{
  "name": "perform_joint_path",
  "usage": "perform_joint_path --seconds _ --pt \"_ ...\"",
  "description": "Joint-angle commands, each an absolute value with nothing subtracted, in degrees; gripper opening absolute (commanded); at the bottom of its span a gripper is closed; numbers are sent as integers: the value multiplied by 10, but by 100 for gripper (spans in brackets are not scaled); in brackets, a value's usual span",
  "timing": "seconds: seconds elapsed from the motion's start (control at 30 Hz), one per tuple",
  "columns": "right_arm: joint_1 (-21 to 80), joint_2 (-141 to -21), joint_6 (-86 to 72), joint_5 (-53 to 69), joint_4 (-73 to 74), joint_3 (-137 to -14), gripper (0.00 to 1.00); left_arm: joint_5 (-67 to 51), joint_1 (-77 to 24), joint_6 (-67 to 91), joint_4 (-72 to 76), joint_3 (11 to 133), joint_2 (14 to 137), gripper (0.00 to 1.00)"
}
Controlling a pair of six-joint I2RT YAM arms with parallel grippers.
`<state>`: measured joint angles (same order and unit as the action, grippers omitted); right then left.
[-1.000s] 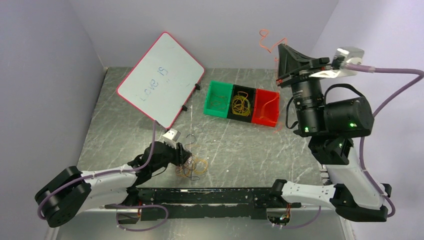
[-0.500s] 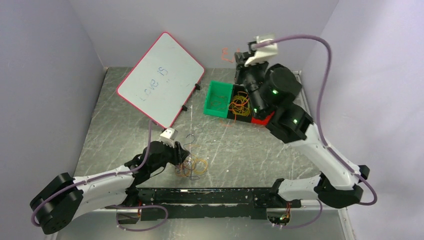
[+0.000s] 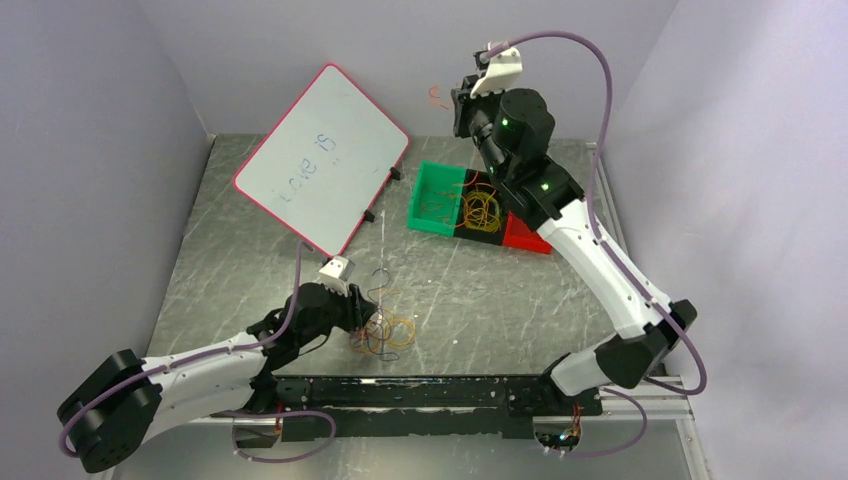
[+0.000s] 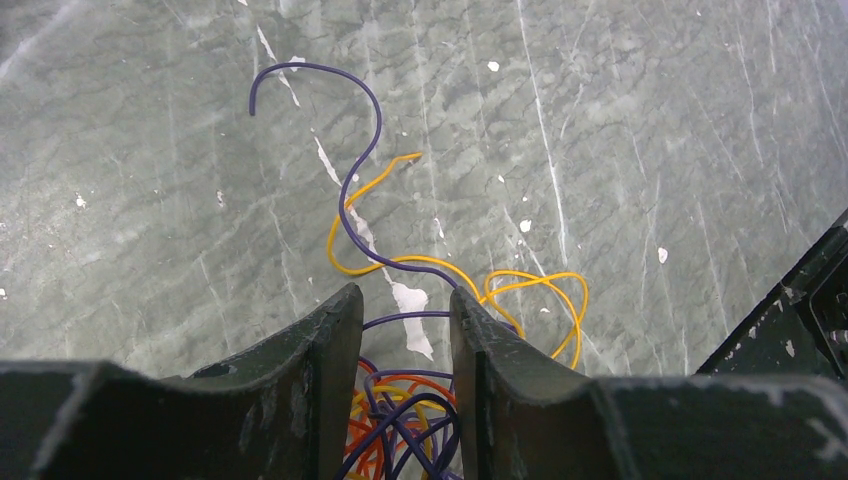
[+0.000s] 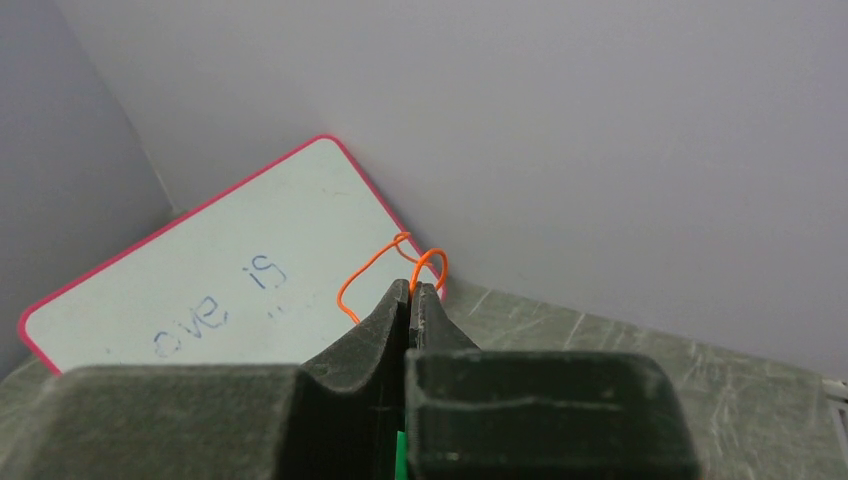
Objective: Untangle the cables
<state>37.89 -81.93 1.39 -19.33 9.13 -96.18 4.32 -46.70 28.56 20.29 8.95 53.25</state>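
**Orange cable pinched high by right gripper; rest of the bunch on the table at left gripper**

Top view: the right arm reaches up and back, with the right gripper (image 3: 457,100) raised high over the bins' end of the table. The orange cable (image 3: 436,97) sticks out of its tip as a small curl, clear of everything else. Right wrist view confirms it: jaws fully together and clamped on that cable. Two small loops poke past the tips, with the whiteboard (image 5: 250,270) and back wall behind. The cable's tail shows in the top view, hanging below the gripper.

The cable bunch (image 3: 385,333) lies on the grey table (image 3: 480,290) near the front edge, at the tip of the left gripper (image 3: 372,316). From above it reads as a flat tangle of yellow and orange loops, with one dark strand standing up from the gripper.

Left wrist view resolves what the top view can't:
- The dark strand is a purple cable (image 4: 378,130), S-curved, with its free end out past the tips.
- A yellow cable (image 4: 540,273) loops just beside one finger.
- Orange, yellow and purple strands cross in the gap between the fingers (image 4: 330,345).
- The jaws are part-way apart with strands between them. Can't tell if they actually pinch anything.

Only the top view shows all the bins:
- The green bin (image 3: 418,200) has a few thin strands.
- The black bin (image 3: 478,236) has a yellow coil.
- The red bin (image 3: 530,240) is partly hidden behind the right arm.

In that view the whiteboard, pink-framed, stands tilted at back left with "Love is" handwritten on it.
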Motion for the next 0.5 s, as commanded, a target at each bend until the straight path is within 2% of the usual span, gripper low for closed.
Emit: perform_joint_path --seconds 0.0,0.47 --pt "352 -854 4 -144 47 -987 0 47 -464 287 203 112 530 43" --pt "287 -939 -16 -53 -34 -982 0 40 -464 285 189 114 511 46"
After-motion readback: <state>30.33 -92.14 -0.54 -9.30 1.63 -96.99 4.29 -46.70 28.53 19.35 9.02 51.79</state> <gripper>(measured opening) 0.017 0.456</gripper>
